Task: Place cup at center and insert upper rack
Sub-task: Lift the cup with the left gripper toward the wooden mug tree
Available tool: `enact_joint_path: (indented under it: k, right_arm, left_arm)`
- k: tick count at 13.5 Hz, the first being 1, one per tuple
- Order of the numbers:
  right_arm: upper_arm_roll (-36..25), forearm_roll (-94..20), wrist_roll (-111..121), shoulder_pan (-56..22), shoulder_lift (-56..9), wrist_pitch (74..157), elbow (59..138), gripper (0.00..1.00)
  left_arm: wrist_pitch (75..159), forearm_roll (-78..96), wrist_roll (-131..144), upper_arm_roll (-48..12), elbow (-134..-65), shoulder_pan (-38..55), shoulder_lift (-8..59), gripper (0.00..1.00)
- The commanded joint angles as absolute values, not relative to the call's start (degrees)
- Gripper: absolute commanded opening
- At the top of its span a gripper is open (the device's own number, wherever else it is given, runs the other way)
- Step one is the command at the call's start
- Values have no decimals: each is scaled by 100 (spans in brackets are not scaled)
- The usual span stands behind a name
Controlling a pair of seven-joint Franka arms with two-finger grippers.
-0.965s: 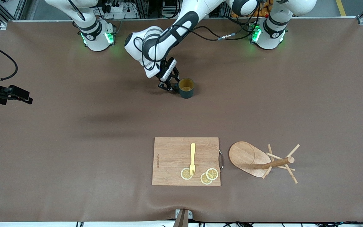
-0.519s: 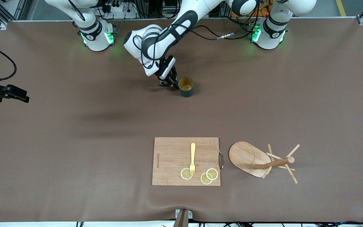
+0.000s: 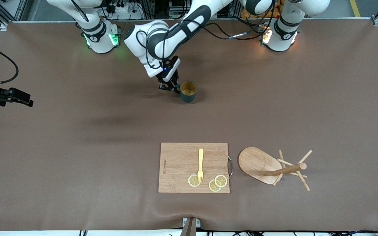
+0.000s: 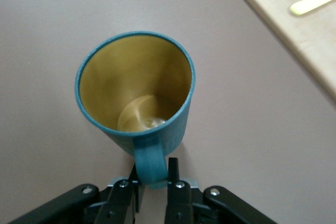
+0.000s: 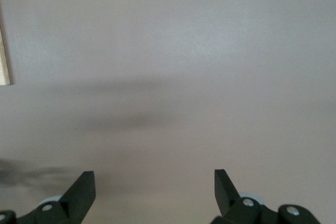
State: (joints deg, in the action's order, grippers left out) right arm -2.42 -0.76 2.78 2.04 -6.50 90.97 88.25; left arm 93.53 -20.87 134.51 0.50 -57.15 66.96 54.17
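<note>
The dark teal cup point(image 3: 188, 91) with its tan inside point(image 4: 136, 93) stands upright, farther from the front camera than the cutting board. My left gripper point(image 3: 175, 88) reaches in from the right arm's side of the cup and is shut on the cup's handle point(image 4: 150, 160), one finger on each side of it point(image 4: 152, 170). The upper rack point(image 3: 274, 168), a light wooden mug tree, stands upright beside the board, toward the left arm's end. My right gripper point(image 3: 28, 102) hangs open over bare table at the right arm's end, with nothing between its fingers point(image 5: 155, 182).
A rectangular wooden cutting board point(image 3: 176, 164) near the front edge carries a yellow fork point(image 3: 200, 165) and three lemon slices point(image 3: 214, 183). Its corner point(image 4: 294, 30) shows in the left wrist view. Brown mat covers the table.
The left gripper has shut on the cup's handle. Gripper and cup have shifted a little toward the right arm's end. The right gripper barely moved.
</note>
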Motion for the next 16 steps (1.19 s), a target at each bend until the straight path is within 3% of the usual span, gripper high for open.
enact_joint_path:
  k: [1, 10, 16]
  right_arm:
    - [-237, -158, 185, 202, -703, 8965, 8692, 100]
    - [-229, -334, 193, 193, -703, 8965, 8684, 100]
    - [-229, -334, 237, 193, -703, 8974, 8684, 100]
  left_arm:
    - [9439, -1584, 12949, -9, -5889, 6225, 4792, 0]
    - [9527, 472, 10708, -17, -5950, 4274, 3403, 0]
    - [9686, 2467, 8634, -18, -5950, 2569, 3138, 0]
